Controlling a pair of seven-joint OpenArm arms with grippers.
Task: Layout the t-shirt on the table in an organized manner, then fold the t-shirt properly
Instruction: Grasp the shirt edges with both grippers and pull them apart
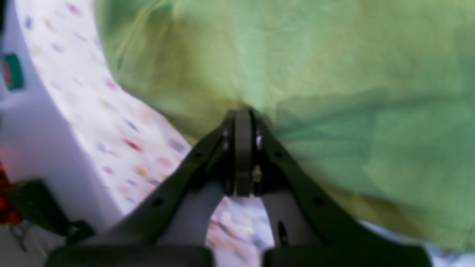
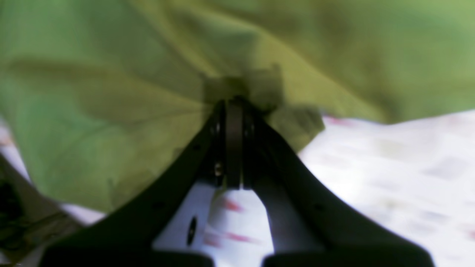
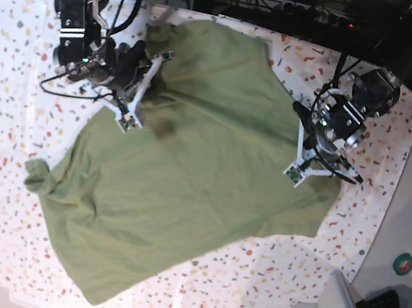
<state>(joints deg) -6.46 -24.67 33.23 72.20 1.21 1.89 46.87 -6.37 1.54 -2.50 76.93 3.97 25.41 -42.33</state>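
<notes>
olive t-shirt [image 3: 187, 174] lying diagonally on table [image 3: 4, 128], long axis upper-right to lower-left

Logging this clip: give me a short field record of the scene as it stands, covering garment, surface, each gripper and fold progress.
garment: olive-green t-shirt, spread out but wrinkled, lying skewed
surface: speckled white table
left gripper: shut on the t-shirt's edge
right gripper: shut on the t-shirt's edge
sleeve: one bunched at the base view's left
fold progress: no fold made yet, layout still untidy
</notes>
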